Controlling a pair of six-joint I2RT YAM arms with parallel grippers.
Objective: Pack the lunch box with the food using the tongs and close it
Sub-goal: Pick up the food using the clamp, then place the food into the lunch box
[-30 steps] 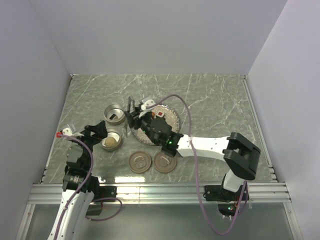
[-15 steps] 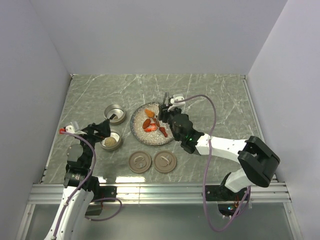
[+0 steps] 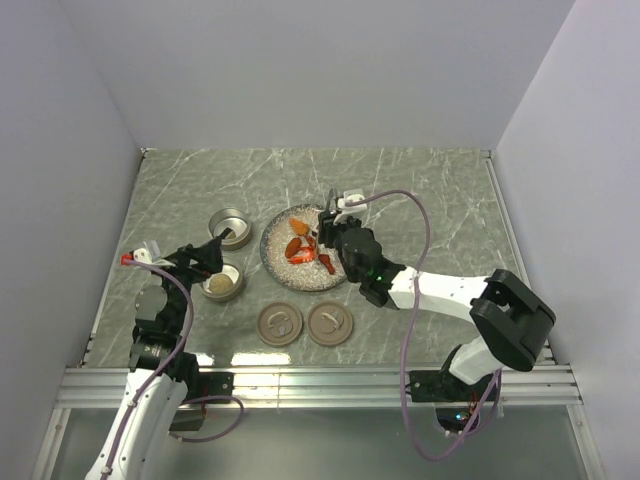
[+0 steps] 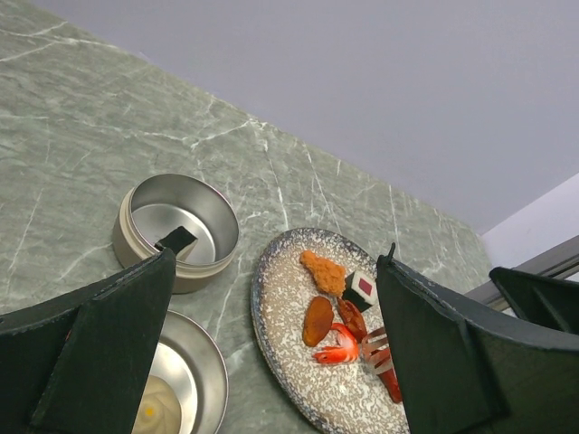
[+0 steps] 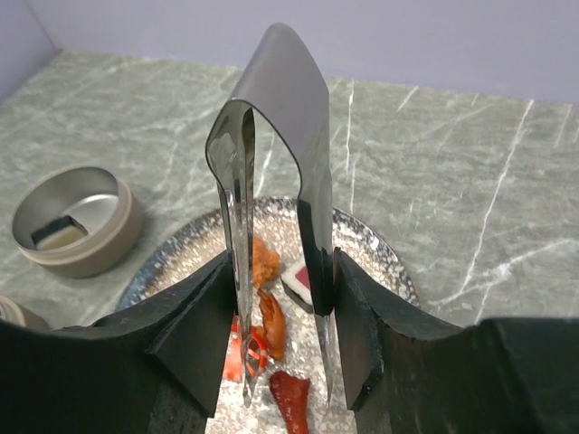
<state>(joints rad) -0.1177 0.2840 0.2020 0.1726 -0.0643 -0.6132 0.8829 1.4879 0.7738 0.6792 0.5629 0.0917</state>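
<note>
Held upright in my right gripper [image 5: 282,267], the tongs [image 5: 271,99] have one arm against each finger; the gripper is shut on them. Their tips hang just over the food [image 5: 271,325] on the speckled plate [image 5: 371,244], straddling a brown-red piece and a red strip [image 5: 289,398]. An orange crumbed piece [image 4: 323,271], a white square with red centre [image 4: 362,287] and an orange oval [image 4: 317,319] also lie there. The lunch box is two round steel tins: the far tin [image 3: 230,227] holds a dark-topped piece, the near tin [image 3: 222,283] a beige ball. My left gripper [image 3: 210,258] hovers open above the near tin.
Two round brown lids [image 3: 280,324] [image 3: 329,323] lie side by side on the marble table, in front of the plate [image 3: 300,275]. Grey walls close off the left, back and right. A metal rail runs along the near edge.
My right gripper has swung with the tongs from the plate's left edge beside the tins to its right side, uncovering the food. The left arm has barely moved.
</note>
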